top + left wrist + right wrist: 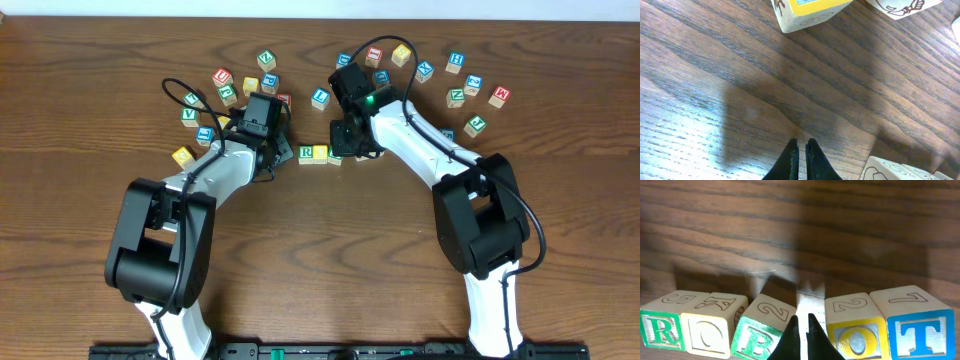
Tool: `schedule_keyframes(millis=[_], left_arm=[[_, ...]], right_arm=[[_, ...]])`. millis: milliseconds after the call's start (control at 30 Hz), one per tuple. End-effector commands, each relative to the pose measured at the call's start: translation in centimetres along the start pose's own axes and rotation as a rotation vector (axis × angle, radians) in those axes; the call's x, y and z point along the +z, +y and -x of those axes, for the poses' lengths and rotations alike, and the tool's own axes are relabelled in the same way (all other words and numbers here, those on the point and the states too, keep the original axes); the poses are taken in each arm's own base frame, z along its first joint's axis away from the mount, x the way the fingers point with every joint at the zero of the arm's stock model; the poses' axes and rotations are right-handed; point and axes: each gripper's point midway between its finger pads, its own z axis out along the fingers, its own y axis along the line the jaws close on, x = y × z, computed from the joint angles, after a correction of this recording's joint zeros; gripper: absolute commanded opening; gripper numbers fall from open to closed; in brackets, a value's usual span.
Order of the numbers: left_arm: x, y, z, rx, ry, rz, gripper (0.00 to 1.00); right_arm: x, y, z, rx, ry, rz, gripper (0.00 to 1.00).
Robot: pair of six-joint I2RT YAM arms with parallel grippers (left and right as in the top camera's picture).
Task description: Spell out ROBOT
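Note:
Five letter blocks stand in a row on the wooden table. In the right wrist view they read green R (660, 330), yellow O (705, 335), green B (757, 340), yellow O (855, 340), blue T (917, 332). A narrow gap lies between B and the second O. My right gripper (802, 322) is shut and empty, its tips in that gap. In the overhead view the R (306, 152) and first O (320, 152) show; my right gripper (350, 148) hides the other blocks. My left gripper (802, 145) is shut and empty over bare wood, left of the row (280, 155).
Several loose letter blocks lie scattered across the back of the table, such as a green one (266, 60) and a blue one (455, 62). A yellow block (182, 156) sits at the left. Blocks (810, 10) (895, 170) lie near my left gripper.

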Motion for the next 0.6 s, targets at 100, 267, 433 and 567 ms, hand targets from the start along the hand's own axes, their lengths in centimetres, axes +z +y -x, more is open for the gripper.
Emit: schedule_keyframes(millis=[100, 267, 433, 567], left_arm=[[-0.77, 0.25, 0.57, -0.001, -0.027, 0.009, 0.07], [-0.77, 0.25, 0.57, -0.001, -0.027, 0.009, 0.07], [-0.77, 0.25, 0.57, -0.001, -0.027, 0.009, 0.08], [-0.77, 0.25, 0.57, -0.001, -0.027, 0.009, 0.08]], right_arm=[[0.63, 0.16, -0.45, 0.009, 0.012, 0.002, 0.03], [0.63, 0.26, -0.35, 0.001, 0.007, 0.005, 0.03], [0.63, 0.56, -0.09, -0.014, -0.004, 0.016, 0.04], [0.62, 0.92, -0.01, -0.031, -0.007, 0.03, 0.04]])
